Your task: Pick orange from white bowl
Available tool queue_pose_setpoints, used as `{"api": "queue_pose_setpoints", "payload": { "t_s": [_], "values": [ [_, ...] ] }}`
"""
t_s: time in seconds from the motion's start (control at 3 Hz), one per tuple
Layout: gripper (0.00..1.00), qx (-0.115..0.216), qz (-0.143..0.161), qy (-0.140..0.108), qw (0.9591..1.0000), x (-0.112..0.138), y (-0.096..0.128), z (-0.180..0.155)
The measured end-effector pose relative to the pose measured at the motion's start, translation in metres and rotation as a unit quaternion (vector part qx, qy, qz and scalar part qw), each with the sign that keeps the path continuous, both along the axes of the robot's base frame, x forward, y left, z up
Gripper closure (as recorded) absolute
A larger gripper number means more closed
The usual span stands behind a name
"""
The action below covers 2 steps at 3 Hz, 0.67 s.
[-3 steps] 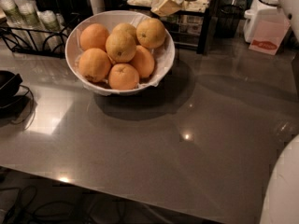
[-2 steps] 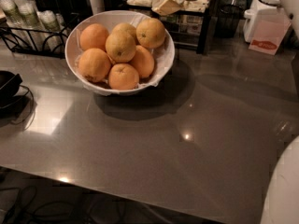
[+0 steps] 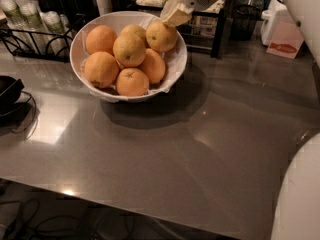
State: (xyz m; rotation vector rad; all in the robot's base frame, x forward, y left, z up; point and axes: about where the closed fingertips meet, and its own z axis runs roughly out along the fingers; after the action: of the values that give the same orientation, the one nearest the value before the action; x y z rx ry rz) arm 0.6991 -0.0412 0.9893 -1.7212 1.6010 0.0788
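I'm on the approach: my hand (image 3: 176,15) hovers over the white bowl (image 3: 80,59), with the orange (image 3: 161,35) just beneath its tip. I cannot tell whether the hand is apart or together. Next I'd need to lower it squarely around that fruit before clamping.

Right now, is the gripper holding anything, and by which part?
Cannot be told: the gripper is at the top of the back-right orange in the bowl.
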Motion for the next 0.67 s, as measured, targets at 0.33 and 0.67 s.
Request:
{"api": "queue_pose_setpoints", "payload": {
  "t_s": [0.33,0.67],
  "values": [
    [0.57,-0.006,0.0,0.008,0.9999,0.0029,0.0019,-0.0087],
    [0.34,-0.01,-0.001,0.009,0.9999,0.0039,0.0021,-0.0081]
  ]
}}
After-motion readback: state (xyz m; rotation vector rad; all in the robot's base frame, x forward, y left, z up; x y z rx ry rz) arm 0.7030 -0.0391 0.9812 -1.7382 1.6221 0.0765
